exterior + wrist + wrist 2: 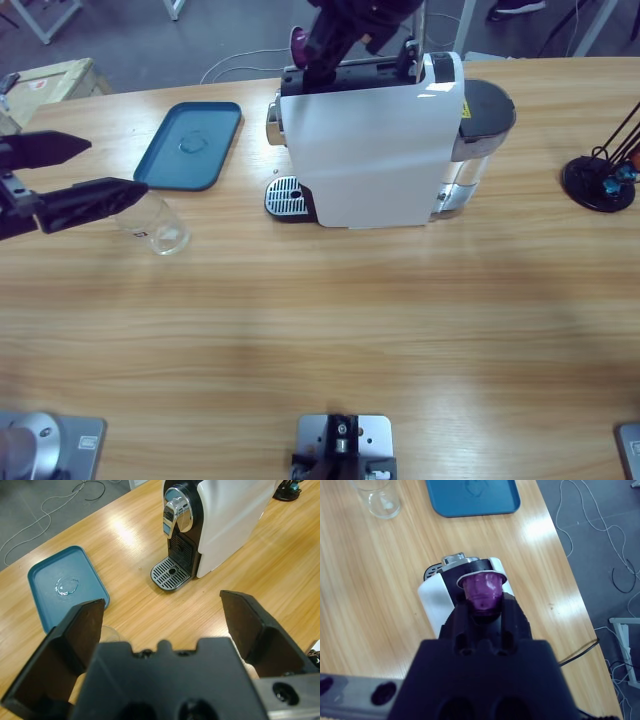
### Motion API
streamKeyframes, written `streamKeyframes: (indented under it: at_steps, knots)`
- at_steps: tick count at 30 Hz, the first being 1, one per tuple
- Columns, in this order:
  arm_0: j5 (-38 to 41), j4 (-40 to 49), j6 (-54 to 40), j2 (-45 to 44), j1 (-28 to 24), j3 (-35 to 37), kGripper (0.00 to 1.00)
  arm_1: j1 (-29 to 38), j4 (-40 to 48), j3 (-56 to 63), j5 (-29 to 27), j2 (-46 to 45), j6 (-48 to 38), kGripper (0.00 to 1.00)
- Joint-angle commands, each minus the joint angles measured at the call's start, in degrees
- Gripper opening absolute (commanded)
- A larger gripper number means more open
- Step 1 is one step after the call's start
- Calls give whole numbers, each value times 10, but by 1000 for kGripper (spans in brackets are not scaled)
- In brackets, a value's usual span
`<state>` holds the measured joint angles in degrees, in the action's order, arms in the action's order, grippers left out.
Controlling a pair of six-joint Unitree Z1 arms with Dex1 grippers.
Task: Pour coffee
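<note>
My left gripper (70, 170) gapes wide beside the glass (155, 222); right gripper (481, 611) pinches the purple capsule (482, 591) over the coffee machine (370, 150), slot hidden.

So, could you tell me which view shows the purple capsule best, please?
The right wrist view: the capsule sits large between the right gripper's jaws. The high view shows only a sliver behind the arm; the left wrist view shows none.

text: none readable | yellow sticker (465, 109) on coffee machine (370, 150): too small to read
</note>
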<state>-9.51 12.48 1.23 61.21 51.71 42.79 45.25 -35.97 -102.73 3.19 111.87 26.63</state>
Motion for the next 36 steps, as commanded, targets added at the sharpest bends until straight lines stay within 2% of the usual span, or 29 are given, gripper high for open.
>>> streamKeyframes:
  at_steps: [1,12,13,15,16,18,19,25,26,28,29,30,31,32,34,36]
  knots:
    - [-1,3,0,19,0,-25,991,-7,-9,28,19,37,-2,0]
    - [-1,3,0,21,1,-25,991,-7,-7,30,20,44,-4,0]
    - [-2,3,0,21,0,-25,991,-7,-8,29,20,46,-4,38]
    - [-2,3,0,21,0,-25,991,-7,-8,26,16,48,-5,528]
    - [-1,3,0,21,0,-25,991,-7,-8,26,14,47,-7,694]
    - [-2,3,0,21,0,-25,991,-6,-8,27,8,46,-12,974]
    - [-2,3,0,21,1,-25,991,-5,-8,27,7,44,-12,1000]
    - [-1,3,0,23,0,-25,991,6,-4,19,-10,14,-14,1000]
    - [-1,3,0,23,1,-25,991,12,0,14,-13,3,-18,955]
    - [-1,3,0,22,0,-25,991,29,-15,-5,-8,-13,-65,622]
    - [-1,3,0,22,1,-25,991,42,-27,-15,-7,-21,-106,427]
    - [-1,3,0,22,0,-25,991,54,-52,-28,-8,-26,-144,176]
    - [0,3,0,21,0,-24,991,65,-68,-32,-5,-32,-165,29]
    - [0,2,0,21,1,-23,991,80,-68,-24,-1,-43,-186,0]
    - [2,2,0,19,0,-22,991,126,-46,21,-76,-78,-257,0]
    - [4,2,0,14,0,-20,991,144,-39,63,-108,-109,-322,0]
